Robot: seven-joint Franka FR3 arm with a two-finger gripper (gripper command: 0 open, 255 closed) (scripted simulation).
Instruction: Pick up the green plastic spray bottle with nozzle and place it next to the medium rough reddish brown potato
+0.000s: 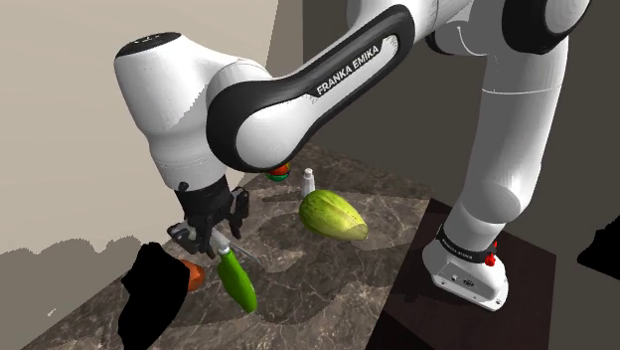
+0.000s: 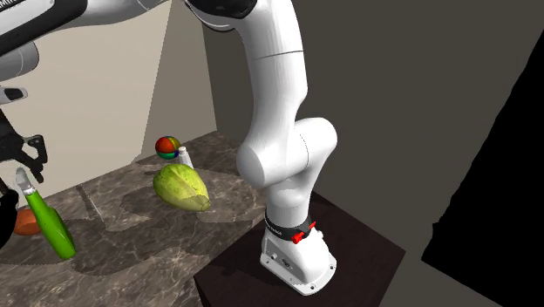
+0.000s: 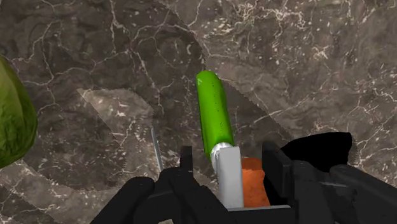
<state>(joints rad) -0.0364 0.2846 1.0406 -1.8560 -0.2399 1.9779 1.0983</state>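
A green spray bottle (image 1: 238, 283) (image 2: 51, 228) (image 3: 214, 114) with a white nozzle (image 3: 230, 178) stands upright on the dark marble counter (image 1: 318, 268). Its nozzle end is up in the air, higher than an orange-red potato (image 1: 194, 273) (image 2: 24, 223) (image 3: 253, 183). My black gripper (image 1: 212, 239) (image 2: 12, 187) (image 3: 230, 172) hangs just above the nozzle end. It is open: the fingers (image 3: 186, 167) stand wide apart with the nozzle between them, and neither finger touches the nozzle.
A large yellow-green melon-like fruit (image 1: 333, 214) (image 2: 181, 187) (image 3: 13, 121) lies mid-counter. Behind it are a small white bottle (image 1: 308, 181) (image 2: 185, 157) and a red, green and blue ball (image 1: 280, 171) (image 2: 167, 146). A black shape (image 1: 149, 298) (image 3: 318, 149) sits beside the potato. The dark stand (image 1: 477, 318) adjoins the counter.
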